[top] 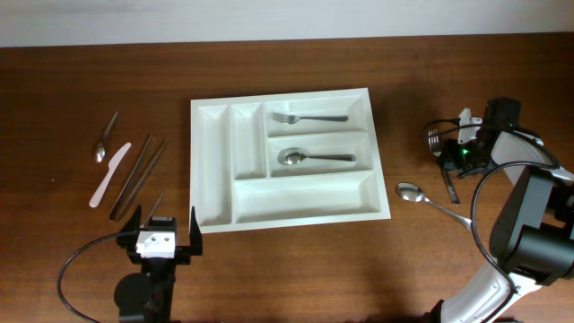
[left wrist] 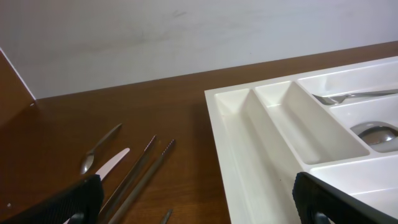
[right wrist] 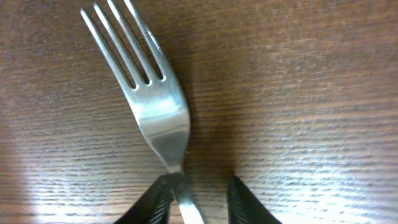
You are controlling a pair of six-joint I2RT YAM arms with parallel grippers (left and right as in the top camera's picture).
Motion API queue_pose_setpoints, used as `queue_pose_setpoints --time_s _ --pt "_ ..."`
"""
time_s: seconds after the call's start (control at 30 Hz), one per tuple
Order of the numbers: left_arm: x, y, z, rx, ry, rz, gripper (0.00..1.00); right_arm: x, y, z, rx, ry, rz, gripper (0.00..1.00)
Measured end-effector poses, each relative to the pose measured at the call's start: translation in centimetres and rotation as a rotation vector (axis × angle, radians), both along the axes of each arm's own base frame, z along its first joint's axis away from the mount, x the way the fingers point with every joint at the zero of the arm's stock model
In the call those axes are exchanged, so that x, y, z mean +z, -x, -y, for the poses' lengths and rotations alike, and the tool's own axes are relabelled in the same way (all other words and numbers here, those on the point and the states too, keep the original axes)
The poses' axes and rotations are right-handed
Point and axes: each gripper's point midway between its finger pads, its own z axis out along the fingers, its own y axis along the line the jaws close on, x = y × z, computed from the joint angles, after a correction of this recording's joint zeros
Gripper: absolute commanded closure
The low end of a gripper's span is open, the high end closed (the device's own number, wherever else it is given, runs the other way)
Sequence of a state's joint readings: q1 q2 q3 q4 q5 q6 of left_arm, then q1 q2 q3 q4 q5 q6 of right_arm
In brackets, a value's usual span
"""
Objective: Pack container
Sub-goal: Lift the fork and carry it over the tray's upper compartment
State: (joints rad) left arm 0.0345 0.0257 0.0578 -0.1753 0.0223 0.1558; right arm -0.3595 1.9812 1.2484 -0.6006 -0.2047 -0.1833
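The white container lies mid-table; one long compartment holds a fork and another a spoon. A second fork lies on the wood at the far right, tines pointing away. My right gripper straddles its neck, jaws narrowed. The left finger touches the metal, while a gap still shows beside the right finger. My left gripper hovers wide open and empty near the container's front left corner.
A loose spoon lies just in front of the right gripper. Left of the container lie a small spoon, a white knife and a pair of long dark tongs. The left gripper is near the front edge.
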Motion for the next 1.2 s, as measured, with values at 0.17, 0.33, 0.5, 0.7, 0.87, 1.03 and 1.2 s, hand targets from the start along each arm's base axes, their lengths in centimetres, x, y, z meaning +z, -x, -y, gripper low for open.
queue_pose_setpoints --time_s 0.17,0.33,0.5,0.7,0.87,1.03,1.2 --pt "0.0 0.0 0.0 0.0 0.0 0.0 0.01 -0.1 0.1 -0.1 -0.003 -0.008 -0.006 0.96" --pt "0.0 0.0 0.0 0.0 0.0 0.0 0.01 -0.1 0.1 -0.2 0.0 -0.014 -0.005 0.96" --pt "0.0 0.0 0.0 0.0 0.0 0.0 0.01 -0.1 0.1 -0.3 -0.001 -0.016 -0.005 0.96" --pt "0.0 0.0 0.0 0.0 0.0 0.0 0.01 0.0 0.1 -0.3 0.0 -0.019 -0.008 0.96" --pt "0.0 0.0 0.0 0.0 0.0 0.0 0.01 0.0 0.1 -0.3 0.0 -0.029 -0.034 0.96" --pt "0.0 0.0 0.0 0.0 0.0 0.0 0.01 0.3 0.1 -0.3 0.0 -0.04 -0.064 0.96" --pt "0.0 0.0 0.0 0.0 0.0 0.0 0.01 1.9 -1.2 0.2 0.0 -0.031 -0.041 0.96"
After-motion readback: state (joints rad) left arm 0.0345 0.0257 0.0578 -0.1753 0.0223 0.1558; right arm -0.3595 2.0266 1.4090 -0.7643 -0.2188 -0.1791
